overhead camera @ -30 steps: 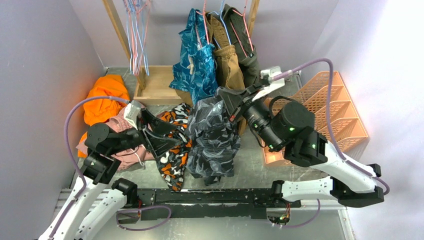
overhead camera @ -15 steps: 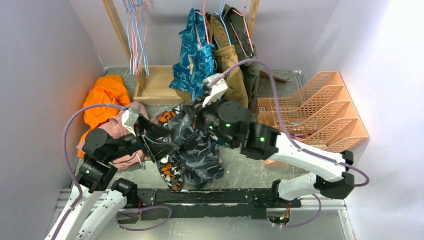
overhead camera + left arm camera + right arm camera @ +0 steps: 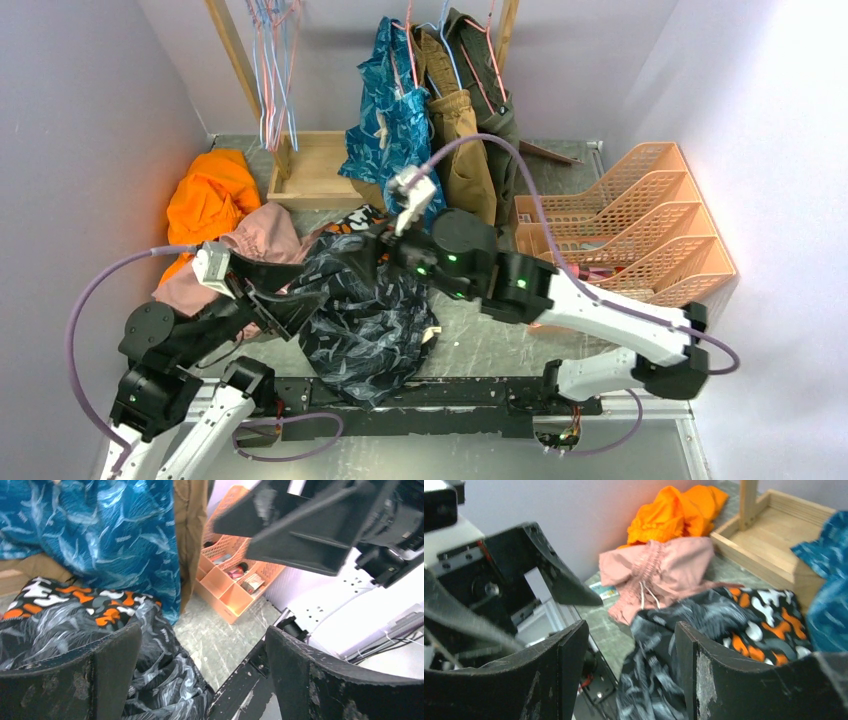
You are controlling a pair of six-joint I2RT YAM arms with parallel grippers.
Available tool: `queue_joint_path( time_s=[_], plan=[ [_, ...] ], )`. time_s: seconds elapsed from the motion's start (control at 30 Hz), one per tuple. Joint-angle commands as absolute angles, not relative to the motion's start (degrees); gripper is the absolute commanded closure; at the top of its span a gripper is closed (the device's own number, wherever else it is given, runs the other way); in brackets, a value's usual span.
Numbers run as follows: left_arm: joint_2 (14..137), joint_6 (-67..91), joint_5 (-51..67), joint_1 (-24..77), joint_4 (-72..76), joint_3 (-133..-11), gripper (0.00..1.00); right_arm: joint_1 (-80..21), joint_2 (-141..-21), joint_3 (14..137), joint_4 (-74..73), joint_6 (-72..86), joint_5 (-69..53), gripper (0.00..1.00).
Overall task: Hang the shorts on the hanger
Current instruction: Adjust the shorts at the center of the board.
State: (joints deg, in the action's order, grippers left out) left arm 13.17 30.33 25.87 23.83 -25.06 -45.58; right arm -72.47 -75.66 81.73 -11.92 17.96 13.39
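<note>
Charcoal leaf-print fabric shorts (image 3: 375, 325) heaped arm-base side of pale wooden box (image 3: 320, 165). Left gripper (image 3: 200, 635) wide, right gripper (image 3: 629, 630) part open, both empty. Reckon you're at grab step: pinch waistband next; can't spot hanger.

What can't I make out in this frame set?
Top view: whether a hanger sits inside the shorts; fabric folds hide it.
Top view: most of the black-orange shorts, covered by the shorts.
Left wrist view: the orange rack's far end, behind the blurred right arm.
</note>
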Motion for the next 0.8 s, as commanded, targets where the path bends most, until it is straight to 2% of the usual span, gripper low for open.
queue_joint_path(
  time_s=[0.0,0.1,0.3,0.53,0.77],
  plan=[
    [14.40,29.07,20.53,23.70,-29.72,-46.34,0.03,-72.26,-66.59,71.60,-16.08,19.41,20.45,0.32],
    [16.36,28.84,20.82,23.72,-28.54,-44.87,0.03,-72.10,-61.69,63.25,-20.14,24.16,24.83,0.35],
    [22.92,27.97,23.85,23.73,-23.47,-39.96,0.05,-70.70,-53.02,46.71,-22.57,32.24,24.93,0.40],
    [31.48,28.49,25.46,23.71,-18.60,-36.47,0.08,-62.16,-52.33,35.25,-15.32,40.86,10.02,0.38],
    [31.13,29.22,24.07,23.70,-17.93,-34.08,0.08,-56.83,-53.02,26.72,-4.12,48.38,-0.31,0.34]
  ],
)
